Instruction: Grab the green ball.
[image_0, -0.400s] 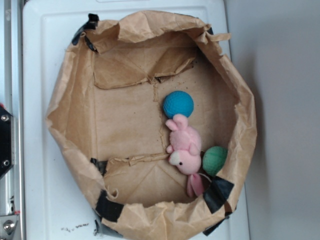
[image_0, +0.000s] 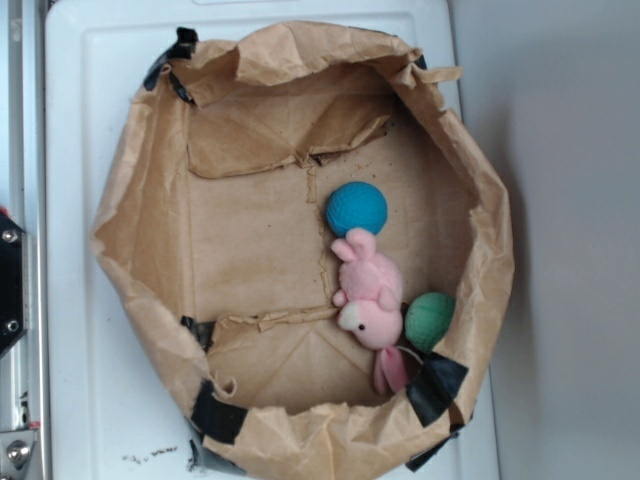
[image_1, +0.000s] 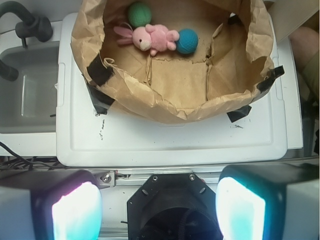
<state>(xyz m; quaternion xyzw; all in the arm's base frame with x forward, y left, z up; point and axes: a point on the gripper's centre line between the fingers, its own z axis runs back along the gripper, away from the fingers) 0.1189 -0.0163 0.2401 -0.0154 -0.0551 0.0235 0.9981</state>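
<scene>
The green ball (image_0: 430, 321) (image_1: 139, 14) lies inside a brown paper bag (image_0: 130, 180) (image_1: 165, 107), against its wall and beside a pink plush bunny (image_0: 368, 296) (image_1: 150, 37). A blue ball (image_0: 356, 208) (image_1: 187, 40) rests at the bunny's other end. In the wrist view my gripper (image_1: 159, 207) is open, its two pale fingers wide apart with nothing between them. It is well back from the bag, over the robot's black base. The exterior view does not show the gripper.
The bag stands on a white plastic lid (image_0: 80, 380) (image_1: 170, 145). Black tape patches (image_0: 435, 385) hold the bag's rim. A grey sink with a black faucet (image_1: 25, 22) lies to the left in the wrist view. A metal rail (image_0: 20, 400) runs along the lid.
</scene>
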